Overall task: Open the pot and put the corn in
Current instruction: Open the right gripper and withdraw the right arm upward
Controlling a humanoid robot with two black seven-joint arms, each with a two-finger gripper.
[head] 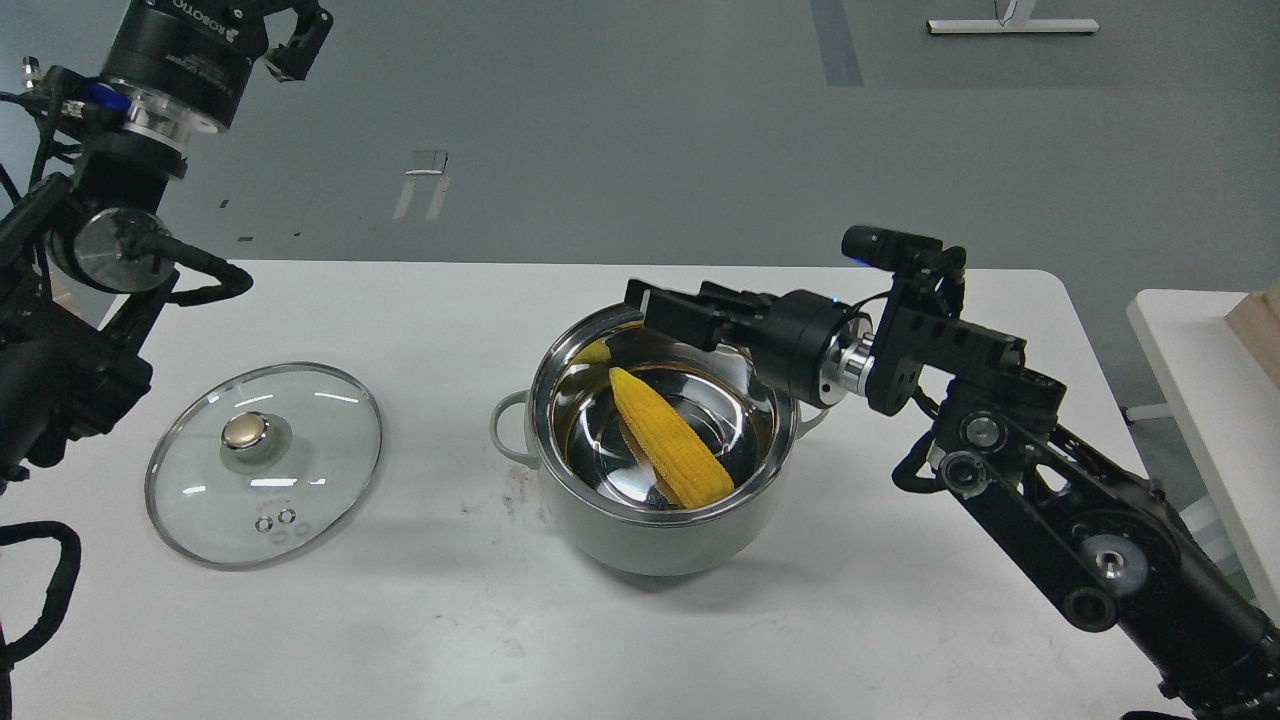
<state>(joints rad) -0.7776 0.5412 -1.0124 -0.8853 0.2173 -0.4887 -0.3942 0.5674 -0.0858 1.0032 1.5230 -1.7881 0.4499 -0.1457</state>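
Observation:
The pale grey-green pot [650, 540] stands uncovered at the middle of the white table [400, 640]. The yellow corn [670, 450] lies slanted inside it on the steel bottom, tip toward the far left. My right gripper [668, 312] hovers just over the pot's far rim, open and empty, apart from the corn. My left gripper [292, 35] is raised high at the top left, far from the pot and partly cut off by the view's edge, so its fingers cannot be made out.
The clear glass lid [300, 470] with its gold knob [245, 430] lies flat on the table left of the pot. A second white table [1200, 370] with a wooden piece [1262, 325] stands at the right edge.

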